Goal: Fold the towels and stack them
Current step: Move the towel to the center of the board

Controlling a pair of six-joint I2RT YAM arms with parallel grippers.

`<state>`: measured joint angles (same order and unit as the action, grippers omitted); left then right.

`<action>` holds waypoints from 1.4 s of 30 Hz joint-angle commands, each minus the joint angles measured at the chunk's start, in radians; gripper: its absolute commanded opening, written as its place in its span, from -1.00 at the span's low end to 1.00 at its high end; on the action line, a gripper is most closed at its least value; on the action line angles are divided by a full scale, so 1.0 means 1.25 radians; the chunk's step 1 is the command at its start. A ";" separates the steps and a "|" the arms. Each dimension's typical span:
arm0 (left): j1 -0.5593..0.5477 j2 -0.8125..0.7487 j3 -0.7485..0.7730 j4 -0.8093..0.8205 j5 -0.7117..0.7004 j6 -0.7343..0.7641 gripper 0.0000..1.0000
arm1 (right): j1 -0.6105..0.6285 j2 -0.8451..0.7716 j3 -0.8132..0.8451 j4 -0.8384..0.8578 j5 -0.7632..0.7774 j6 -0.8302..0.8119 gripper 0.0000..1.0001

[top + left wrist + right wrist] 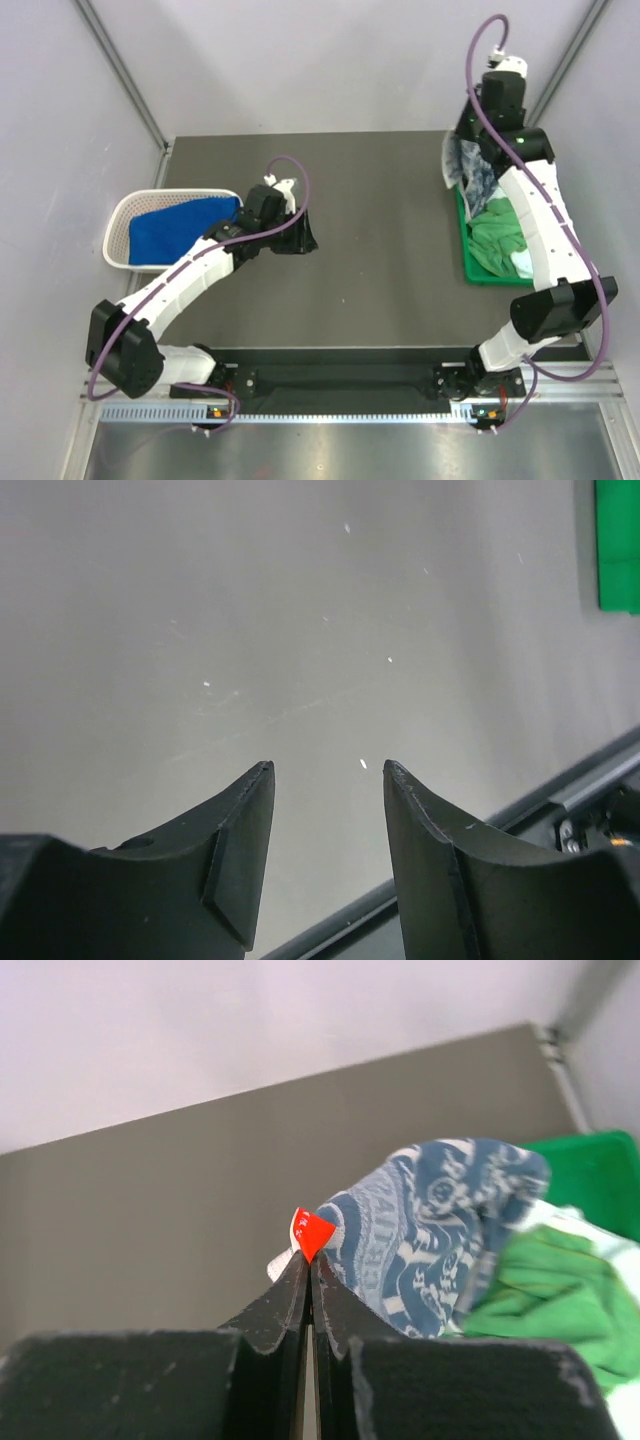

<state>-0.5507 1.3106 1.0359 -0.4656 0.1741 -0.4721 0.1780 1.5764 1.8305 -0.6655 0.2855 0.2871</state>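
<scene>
My right gripper (311, 1258) is shut on the corner of a white towel with blue-grey print (430, 1230), pinching it by its red tag above the far end of the green tray (478, 270). In the top view that printed towel (472, 168) hangs under the gripper. A bright green towel (498, 232) lies crumpled in the tray, also seen in the right wrist view (560, 1300). A royal blue towel (175, 228) lies in the white mesh basket (120, 225). My left gripper (326, 768) is open and empty over the bare table, right of the basket.
The green tray's corner shows at the upper right of the left wrist view (617, 545). The table's front rail (340, 380) runs between the arm bases. Grey walls enclose the table on three sides.
</scene>
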 commanded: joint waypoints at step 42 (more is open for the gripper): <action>-0.285 -0.117 -0.101 0.458 -0.437 0.101 0.27 | 0.465 -0.034 0.067 -0.010 -0.025 0.017 -1.00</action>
<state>-0.8658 1.1404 0.8562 0.1081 -0.2134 -0.4122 0.7353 1.5700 1.9106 -0.7109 0.2596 0.2989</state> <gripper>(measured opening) 0.635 0.006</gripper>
